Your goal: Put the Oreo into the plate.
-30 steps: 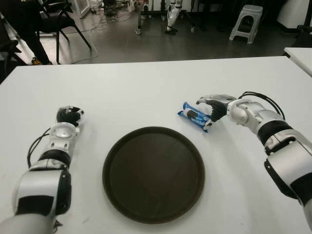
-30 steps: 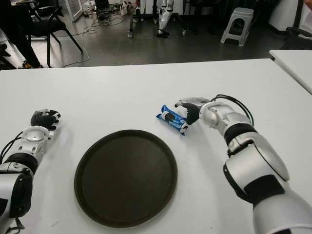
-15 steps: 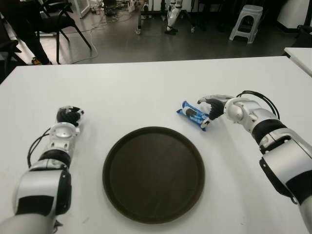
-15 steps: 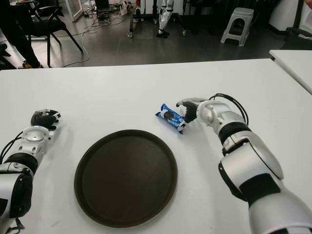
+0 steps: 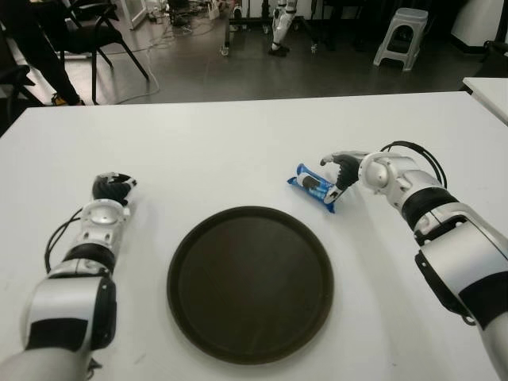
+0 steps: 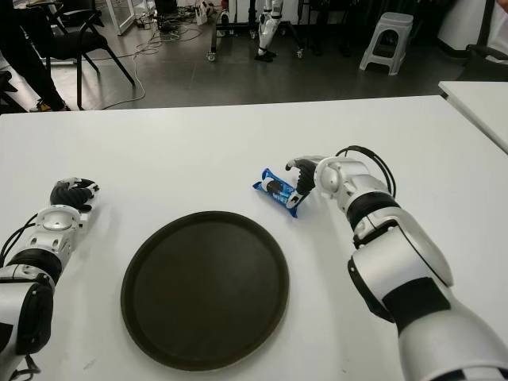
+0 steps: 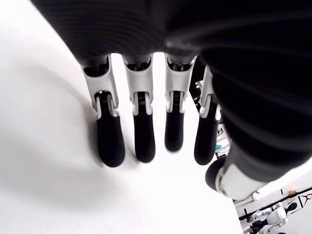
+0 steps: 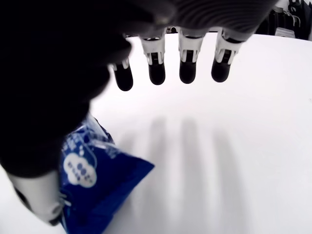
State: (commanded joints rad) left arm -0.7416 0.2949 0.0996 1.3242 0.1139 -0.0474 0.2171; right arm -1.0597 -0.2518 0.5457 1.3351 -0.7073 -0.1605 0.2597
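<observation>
A blue Oreo packet (image 5: 315, 188) lies on the white table just beyond the upper right rim of the round dark brown plate (image 5: 250, 317). My right hand (image 5: 341, 170) sits at the packet's right end, fingers curved over it. In the right wrist view the four fingertips (image 8: 157, 75) hover spread above bare table, while the Oreo packet (image 8: 92, 180) lies beside the thumb, not clasped. My left hand (image 5: 111, 189) shows at the left of the plate, holding nothing, its fingers (image 7: 144, 141) hanging relaxed toward the table.
The white table (image 5: 238, 143) stretches wide around the plate. Beyond its far edge are a dark floor, black chairs (image 5: 95, 32), a grey stool (image 5: 401, 36) and a person's legs (image 5: 44, 55). A second white table (image 5: 490, 86) shows at the right edge.
My right hand has slid left and slightly away from me, closing in on the packet's right end. The packet has shifted slightly left and away from me; plate and left hand have stayed put.
</observation>
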